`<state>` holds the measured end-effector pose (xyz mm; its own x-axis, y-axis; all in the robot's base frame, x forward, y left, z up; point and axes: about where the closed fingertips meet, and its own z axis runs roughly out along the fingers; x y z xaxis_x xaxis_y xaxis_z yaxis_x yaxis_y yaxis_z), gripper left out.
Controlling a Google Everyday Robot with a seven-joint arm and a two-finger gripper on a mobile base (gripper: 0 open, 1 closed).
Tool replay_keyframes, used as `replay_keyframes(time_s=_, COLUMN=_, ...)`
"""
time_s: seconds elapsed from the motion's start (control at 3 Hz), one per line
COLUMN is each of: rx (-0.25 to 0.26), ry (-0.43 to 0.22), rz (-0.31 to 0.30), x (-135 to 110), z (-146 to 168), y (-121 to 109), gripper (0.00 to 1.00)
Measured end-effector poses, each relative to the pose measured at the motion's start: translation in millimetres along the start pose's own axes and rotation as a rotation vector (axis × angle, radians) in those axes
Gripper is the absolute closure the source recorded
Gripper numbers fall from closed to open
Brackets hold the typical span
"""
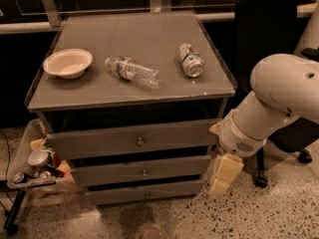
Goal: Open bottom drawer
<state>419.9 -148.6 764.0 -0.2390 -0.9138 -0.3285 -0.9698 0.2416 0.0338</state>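
Clutter fills a low bin [31, 159] on the floor at the far left, just beside the cabinet [149, 34]. On the cabinet's top, from left to right, are a pale bowl [67, 62], a clear water bottle [132, 71] lying on its side, and a can [191, 59], also on its side. The bottle's label is too blurred to read. The can shows red and green marks, but I can make out no words or brand.

Below are three grey fronts. The bottom drawer [119, 195] is the slimmest one, nearest the floor. It looks shut, and its small round knob [147, 194] is at the centre.

My gripper [223, 176] hangs to the right of the cabinet, near the right ends of the lower two fronts and apart from the knob. It holds nothing, and it is wide open.

I judge this to be the approach step, with the pull not yet begun. My next move calls for going left and lower to come square to that knob, close around it, then draw straight back. A dark office chair [264, 29] stands behind my arm.
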Motion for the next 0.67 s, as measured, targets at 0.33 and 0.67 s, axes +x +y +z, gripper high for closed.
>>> replay_keyframes(time_s=0.33, rx=0.000, ry=0.000, rz=0.000, x=0, z=0, y=0, gripper=0.00)
replay_keyframes(time_s=0.67, rx=-0.050, ry=-0.009, rz=0.015, x=5, z=40, y=10, gripper=0.00)
